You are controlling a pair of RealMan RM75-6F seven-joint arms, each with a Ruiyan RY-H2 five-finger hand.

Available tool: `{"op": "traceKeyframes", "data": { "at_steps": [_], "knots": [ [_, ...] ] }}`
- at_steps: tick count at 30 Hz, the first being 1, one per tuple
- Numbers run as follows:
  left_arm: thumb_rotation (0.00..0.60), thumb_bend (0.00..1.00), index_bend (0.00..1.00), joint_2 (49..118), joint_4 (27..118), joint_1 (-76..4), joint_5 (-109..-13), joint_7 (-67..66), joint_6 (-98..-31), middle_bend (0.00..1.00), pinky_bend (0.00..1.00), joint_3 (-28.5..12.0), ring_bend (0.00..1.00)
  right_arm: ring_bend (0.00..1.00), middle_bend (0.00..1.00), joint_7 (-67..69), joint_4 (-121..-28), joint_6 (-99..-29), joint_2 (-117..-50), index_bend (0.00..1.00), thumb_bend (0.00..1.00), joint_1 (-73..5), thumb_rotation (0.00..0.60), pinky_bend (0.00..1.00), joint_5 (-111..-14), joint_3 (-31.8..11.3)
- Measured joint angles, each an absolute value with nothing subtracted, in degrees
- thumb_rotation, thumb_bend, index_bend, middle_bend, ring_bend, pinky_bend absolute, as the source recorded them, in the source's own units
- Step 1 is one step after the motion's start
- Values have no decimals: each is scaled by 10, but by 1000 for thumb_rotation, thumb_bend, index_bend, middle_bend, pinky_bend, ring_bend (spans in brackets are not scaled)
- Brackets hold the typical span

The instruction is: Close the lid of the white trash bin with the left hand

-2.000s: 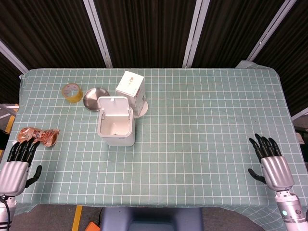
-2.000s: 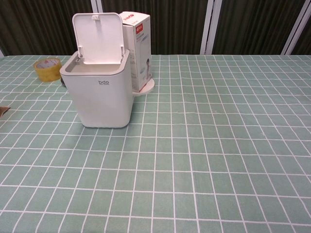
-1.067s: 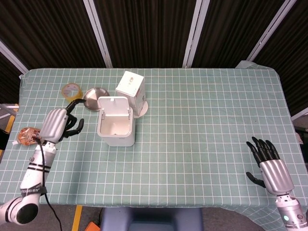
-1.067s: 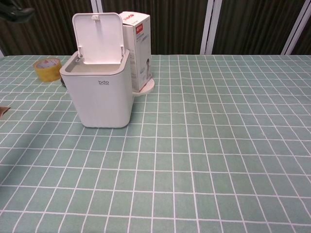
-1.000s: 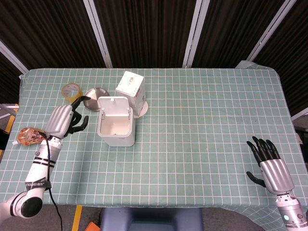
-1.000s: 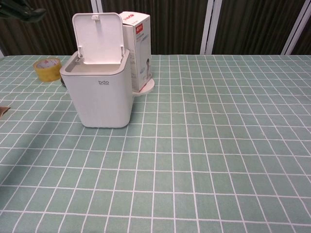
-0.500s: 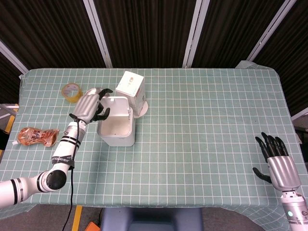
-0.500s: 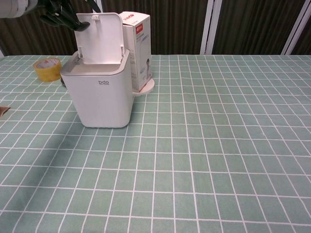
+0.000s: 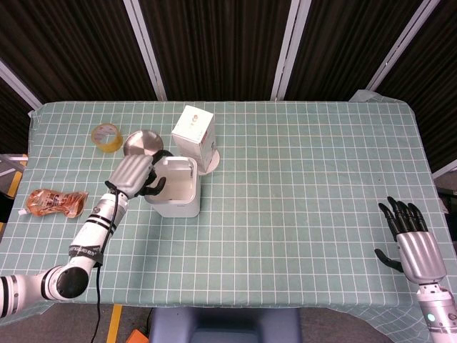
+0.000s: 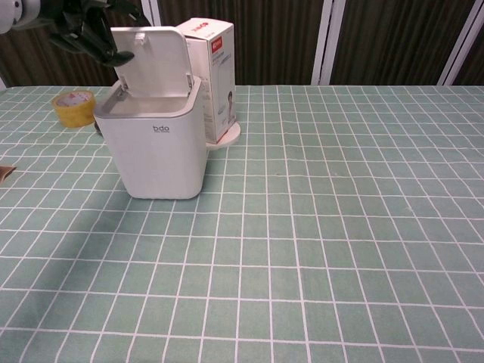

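Lid half tipped — left hand behind it

The left hand (image 9: 133,175), fingers curled and gripping nothing, is set against the raised lid (image 10: 151,62) of the white trash bin (image 10: 155,147) left of centre; the right hand (image 9: 416,246) is spread, idle — far off.

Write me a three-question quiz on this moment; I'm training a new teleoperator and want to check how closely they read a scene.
1. True or false: the lid of the white trash bin is fully shut.
2. Which hand is at the lid? A) left hand B) right hand
3. Fill in: the yellow tape roll lies beside a round ____ dish.

Key
1. False; the lid is tilted partway, opening still showing.
2. A; the right hand rests open near the table's near right corner.
3. Metal.
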State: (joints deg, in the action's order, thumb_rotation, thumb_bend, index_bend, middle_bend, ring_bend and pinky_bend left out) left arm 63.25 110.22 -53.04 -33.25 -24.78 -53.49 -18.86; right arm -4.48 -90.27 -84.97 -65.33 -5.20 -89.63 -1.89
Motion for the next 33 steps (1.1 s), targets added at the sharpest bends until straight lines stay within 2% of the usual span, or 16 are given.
{"op": "traceKeyframes", "data": {
  "at_steps": [6,13,20,24,26,27,29,30,31,32,33],
  "knots": [
    [600,500,216,603,1140,-513,-370,-255,-524,1000,1000,-136,1000,0,0,-40,-906,-845,-648,0,284,-53,600,0,-911,-8],
    [600,488,207,605,1136,-518,-379,-267,-498,1000,1000,-95,1000,0,0,-38,-907,-842,-648,0,284,-54,600,0,-915,-6],
    [600,478,178,615,1120,-533,-367,-263,-485,1000,1000,-85,1000,0,0,-41,-909,-843,-649,0,284,-53,600,0,-915,-5],
    [600,460,129,610,1134,-510,-436,-235,-522,1000,1000,-92,987,0,0,-42,-911,-853,-650,0,284,-49,600,0,-919,-5],
    [600,457,104,607,1141,-493,-483,-219,-548,990,1000,-93,924,0,0,-45,-911,-858,-653,0,284,-47,600,0,-923,-4],
    [600,456,94,604,1146,-479,-520,-208,-568,965,1000,-93,884,0,0,-46,-911,-857,-654,0,284,-47,600,0,-923,-3],
    [600,454,76,599,1152,-456,-581,-192,-601,839,986,-89,758,0,0,-52,-910,-854,-656,0,284,-47,600,0,-923,-2],
    [600,454,68,594,1155,-438,-625,-181,-623,709,898,-83,635,0,0,-54,-910,-852,-657,0,284,-48,600,0,-924,-1],
    [600,454,65,590,1156,-425,-661,-173,-639,547,727,-76,472,0,0,-57,-910,-850,-659,0,284,-49,600,0,-925,0],
    [600,454,64,586,1156,-411,-697,-164,-655,427,577,-68,349,0,0,-60,-909,-850,-661,0,284,-49,600,0,-926,0],
    [600,453,64,581,1153,-391,-747,-151,-677,223,310,-55,156,0,0,-62,-908,-849,-663,0,284,-50,600,0,-929,1]
  ]
}}
